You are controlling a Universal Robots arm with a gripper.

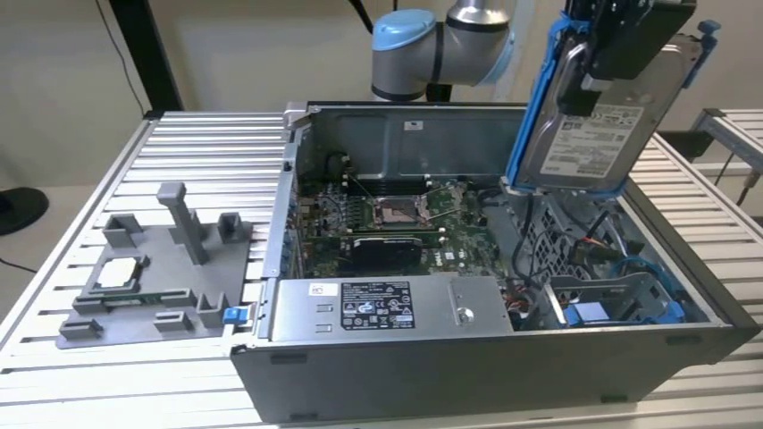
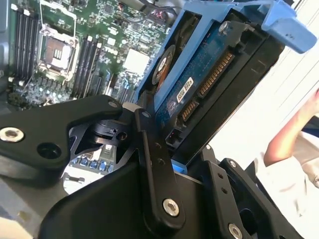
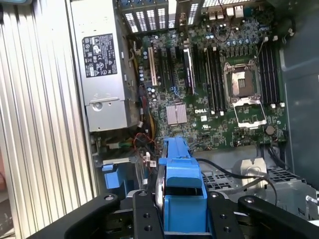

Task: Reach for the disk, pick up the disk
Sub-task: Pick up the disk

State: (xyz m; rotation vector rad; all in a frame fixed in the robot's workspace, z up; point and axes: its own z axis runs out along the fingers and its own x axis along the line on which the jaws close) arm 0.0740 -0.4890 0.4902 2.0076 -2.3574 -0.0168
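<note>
and there it is, the disk (image 1: 602, 116) is up in the air, lifted clear above the open computer case (image 1: 477, 357), hanging on edge with its white label facing the exterior view. the gripper (image 1: 620, 49) is clamped on its upper end, black fingers (image 3: 144, 219) pressed against the drive's flat faces from both sides in the first wrist view. in the second wrist view a finger (image 2: 157, 164) lies right along the disk's connector edge, but the hold is on the drive's flat faces more than on the plastic frame.

here's the worry. the grip is only at one end, and my read is the drive could slide in the jaws, letting it tilt or drop. straight below the hand sits the motherboard (image 3: 214, 84) and the empty drive bay (image 1: 620, 299) with loose cables (image 1: 602, 241), so a slip would land on delicate parts or snag a wire. the long lower end of the disk hangs well below the grip, so any swing could knock the case wall. beside the hand, in the second wrist view, a person's arm (image 2: 291, 134) is close by, and that's a contact risk too.
</note>
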